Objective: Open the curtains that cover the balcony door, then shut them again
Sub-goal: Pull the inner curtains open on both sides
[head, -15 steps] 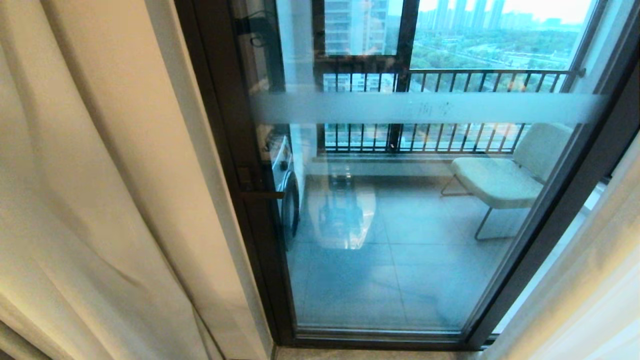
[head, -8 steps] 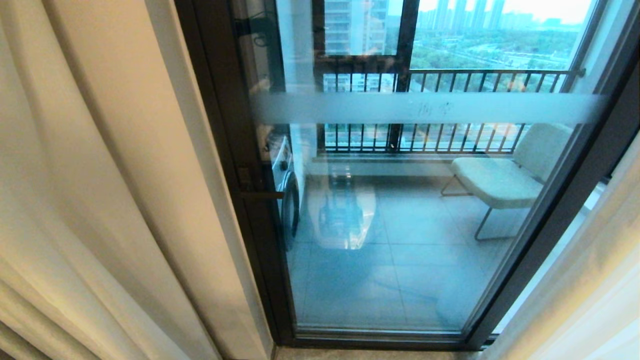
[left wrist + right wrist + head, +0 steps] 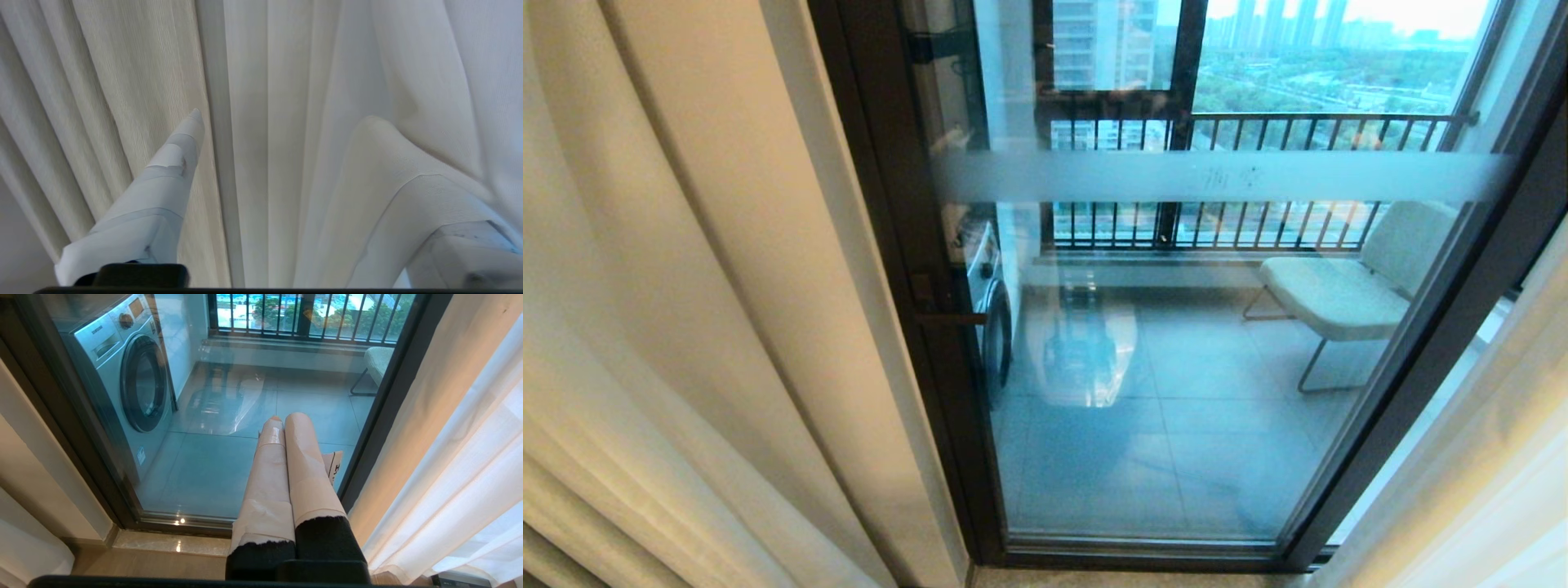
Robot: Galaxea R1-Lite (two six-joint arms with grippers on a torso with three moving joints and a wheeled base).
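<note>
The door [image 3: 1143,327] fills the head view from centre out to 3 o'clock, its glass bare between the dark frames, so the opening half of the task looks done here. The curtains [image 3: 686,310] hang bunched from 9 o'clock down to 7 o'clock, with a second bunch at 4 to 5 o'clock along the right frame.

What has changed is in the left bunch. A second ago its lower folds were drawn taut on a slant toward 7 o'clock; now they hang in loose, more even pleats — the cloth has been let go. The left wrist view agrees: the left gripper [image 3: 286,171] stands with its fingers spread wide, one finger [image 3: 179,151] bare against the beige drape, the other still under a fold of white sheer that lies over it, not pinched.

My reading is that the pull on this side is finished and the release marks the turn — next comes taking the cloth again to close it.

The right gripper [image 3: 286,457] is parked low before the glass, fingers pressed together on nothing.
</note>
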